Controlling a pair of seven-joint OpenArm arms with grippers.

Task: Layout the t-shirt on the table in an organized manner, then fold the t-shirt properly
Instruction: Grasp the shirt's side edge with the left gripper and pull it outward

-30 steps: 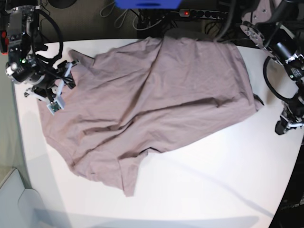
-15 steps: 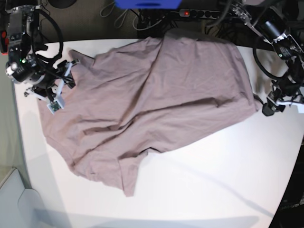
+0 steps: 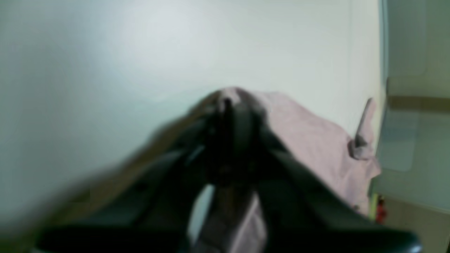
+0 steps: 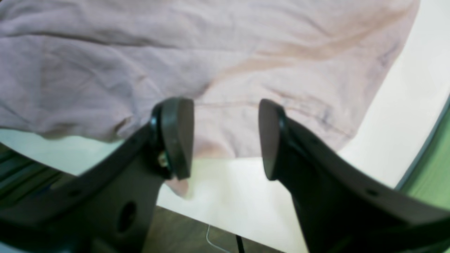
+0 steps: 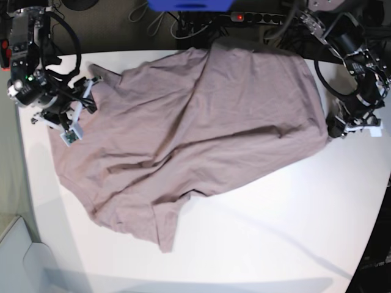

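White and matte, the table (image 5: 275, 232) carries the t-shirt (image 5: 201, 134), spread crumpled across its far half, with its long axis running slantwise from the lower corner on the base view's left up to the far corner on that view's right. What the coming move seems to turn on is the shirt's right-hand edge: the left gripper (image 5: 338, 127) sits right at that corner, far nearer to it than the other arm. In its own wrist view the jaws are nearly together and, through the blur, mauve cloth humps over and beside their tips, so I judge it is still closing on the shirt's edge. At the opposite side the right gripper (image 4: 225, 138) stands with its pads (image 4: 177, 135) wide apart, holding nothing, over the hem where cloth gives way to bare table. Compared with a second ago, the left arm has swung in from well out on the table edge to the shirt's corner; the right arm and the shirt's folds look unchanged.
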